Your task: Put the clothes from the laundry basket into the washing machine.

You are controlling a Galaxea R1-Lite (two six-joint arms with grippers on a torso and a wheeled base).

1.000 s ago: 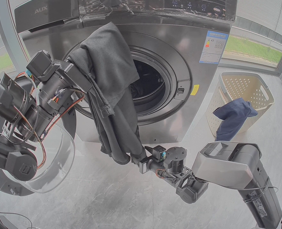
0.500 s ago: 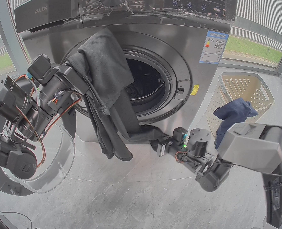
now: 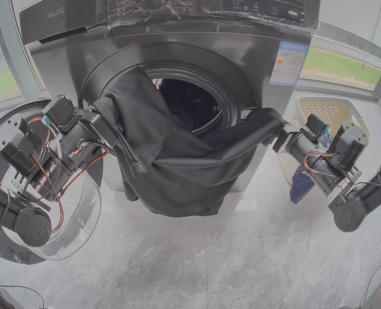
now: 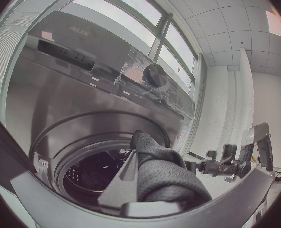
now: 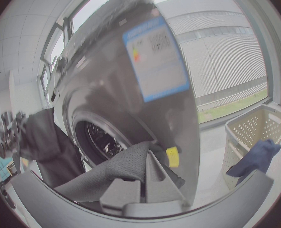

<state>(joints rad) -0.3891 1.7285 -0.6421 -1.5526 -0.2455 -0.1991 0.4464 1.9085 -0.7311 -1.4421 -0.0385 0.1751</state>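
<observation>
- The left claw (image 3: pixel 99 116), at centre-left of the head view, pinches one end of a dark grey mesh-fabric garment (image 3: pixel 173 168).
- The right claw (image 3: pixel 280 134), at centre-right, is clamped on the garment's other end.
- The garment hangs stretched between them, across the open round mouth (image 3: pixel 190 104) of the silver front-loading washing machine (image 3: pixel 250 61).
- At right, a navy blue cloth (image 5: pixel 256 160) drapes over the rim of the beige perforated plastic laundry basket (image 3: pixel 327 101).

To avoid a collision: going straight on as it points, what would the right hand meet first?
The right hand, holding the dark garment, would probably meet the washing machine's front panel beside the drum opening; depth is unclear.
</observation>
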